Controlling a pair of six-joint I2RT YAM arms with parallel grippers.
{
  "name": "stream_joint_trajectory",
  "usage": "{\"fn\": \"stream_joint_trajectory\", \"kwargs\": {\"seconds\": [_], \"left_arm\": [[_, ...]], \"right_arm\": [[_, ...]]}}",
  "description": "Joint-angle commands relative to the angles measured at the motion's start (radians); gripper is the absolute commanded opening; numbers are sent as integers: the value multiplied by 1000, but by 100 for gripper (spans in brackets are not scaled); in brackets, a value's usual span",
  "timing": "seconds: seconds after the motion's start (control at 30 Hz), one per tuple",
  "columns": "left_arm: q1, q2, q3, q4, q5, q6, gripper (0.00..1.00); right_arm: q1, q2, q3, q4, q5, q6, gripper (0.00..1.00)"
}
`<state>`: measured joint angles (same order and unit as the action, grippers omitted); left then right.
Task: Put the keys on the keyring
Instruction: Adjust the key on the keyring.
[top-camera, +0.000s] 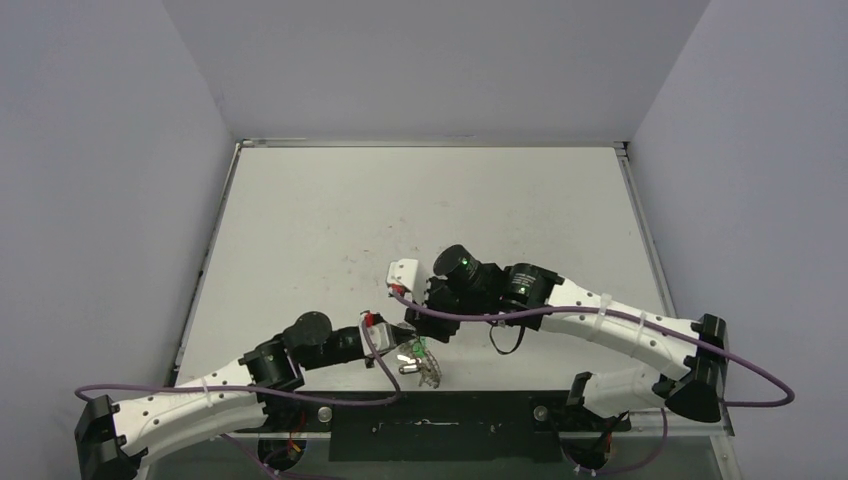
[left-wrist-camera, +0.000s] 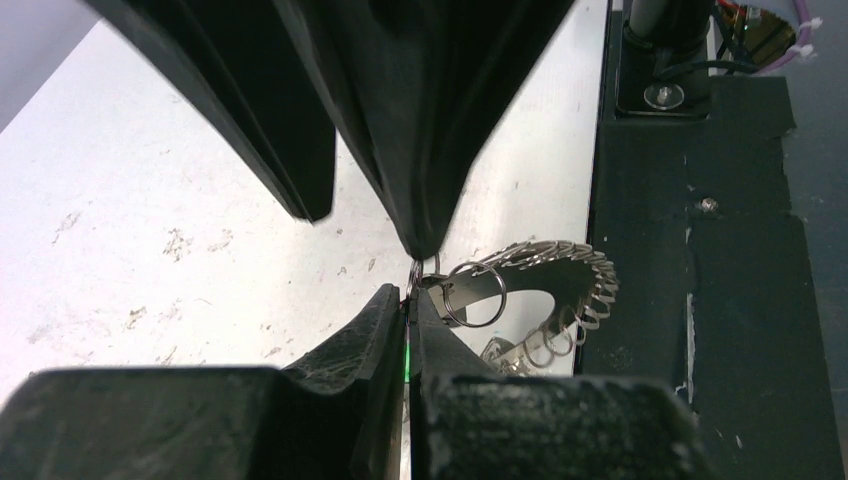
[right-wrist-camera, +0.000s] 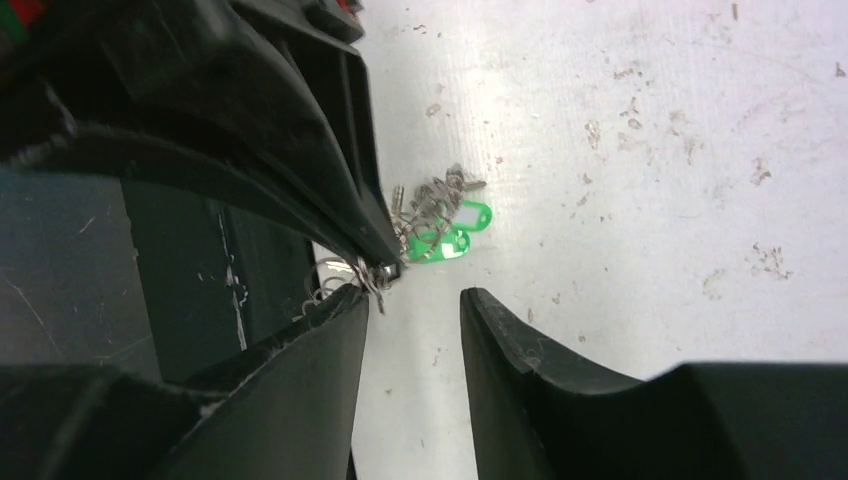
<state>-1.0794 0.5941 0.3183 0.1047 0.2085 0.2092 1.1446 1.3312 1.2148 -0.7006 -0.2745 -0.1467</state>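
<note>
Though illegible, white labels (right-wrist-camera: 467, 216) on keys (right-wrist-camera: 432, 195)

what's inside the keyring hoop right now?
Through the keyring centre, the left wrist view shows bare table and a small wire ring overlapping its near edge. The shut left gripper covers the hoop's lower left, so anything there is hidden.
</note>
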Motion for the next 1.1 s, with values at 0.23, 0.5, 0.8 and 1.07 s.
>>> {"fn": "stream_joint_trajectory", "kwargs": {"seconds": [0.23,0.5,0.8,1.07], "left_arm": [[-2,-144,-144,377,28,-86,0],[-2,-197,-205,516,42,-105,0],[-3,-197,-205,534,54,-106,0],[-2,-203,-213,573,57,-106,0]], "right_arm": [[-136,-263,-242,319,-347,-68,37],[-140,-234,-269,354,-416,-74,37],[-140,-198,-272,371,-415,-65,14],[-141,-190,-291,352,-377,-77,3]]}}
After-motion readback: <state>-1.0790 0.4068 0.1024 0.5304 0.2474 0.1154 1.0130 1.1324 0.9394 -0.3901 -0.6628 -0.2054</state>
